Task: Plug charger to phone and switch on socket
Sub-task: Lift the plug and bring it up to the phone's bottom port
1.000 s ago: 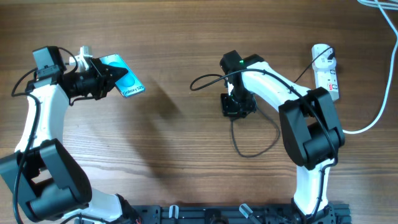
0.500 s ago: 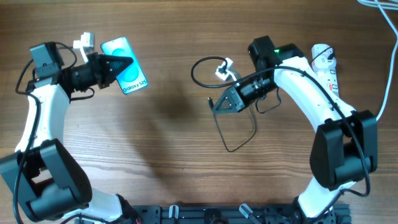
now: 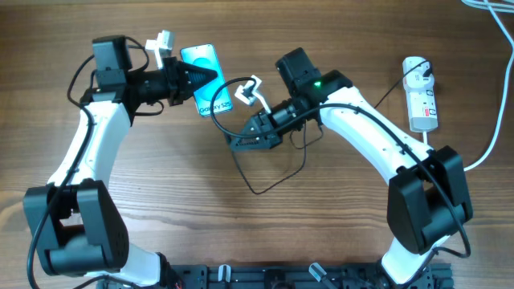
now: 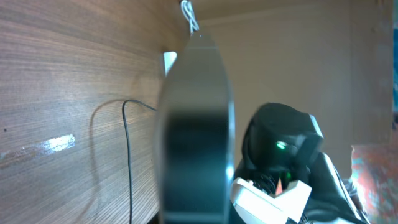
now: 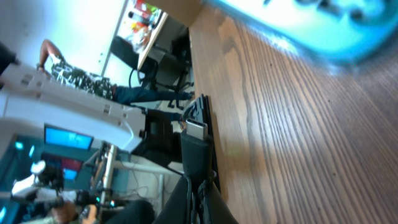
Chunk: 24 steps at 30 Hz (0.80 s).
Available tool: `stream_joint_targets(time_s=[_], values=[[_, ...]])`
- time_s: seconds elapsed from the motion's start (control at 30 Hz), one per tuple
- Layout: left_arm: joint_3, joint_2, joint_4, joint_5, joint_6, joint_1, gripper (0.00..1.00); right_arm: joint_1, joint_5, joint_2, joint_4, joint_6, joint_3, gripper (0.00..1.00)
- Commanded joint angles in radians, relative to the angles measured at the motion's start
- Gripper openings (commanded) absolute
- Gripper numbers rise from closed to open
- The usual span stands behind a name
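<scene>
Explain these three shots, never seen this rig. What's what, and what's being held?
These are two robot arms at a wooden table, each ending in a two-finger gripper. The wide picture looks straight down from a fixed camera above. The other two come from small cameras on each wrist, so they look tilted and very close. The left gripper is shut on the phone, teal screen facing up. The right gripper is shut on the connector end of the thin black charger, whose cable loops across the table. The white socket strip lies at the far right, beside a thick white cord.
</scene>
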Motion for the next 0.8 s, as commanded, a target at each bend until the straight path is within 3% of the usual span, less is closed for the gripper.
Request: stream_joint_targets(time_s=[0.0,0.43,0.77], values=[[0.011,-0.024,0.007,-0.040,-0.054,-0.012,0.04,0.016,0.045,-0.004,0.043,0.169,0.006,0.04],[0.011,-0.024,-0.020,-0.050,0.038,-0.013,0.04,0.017,0.140,-0.005,0.127,0.315,0.008,0.04],[0.011,-0.024,-0.056,-0.024,0.090,-0.013,0.04,0.017,0.157,-0.006,0.165,0.344,0.008,0.04]])
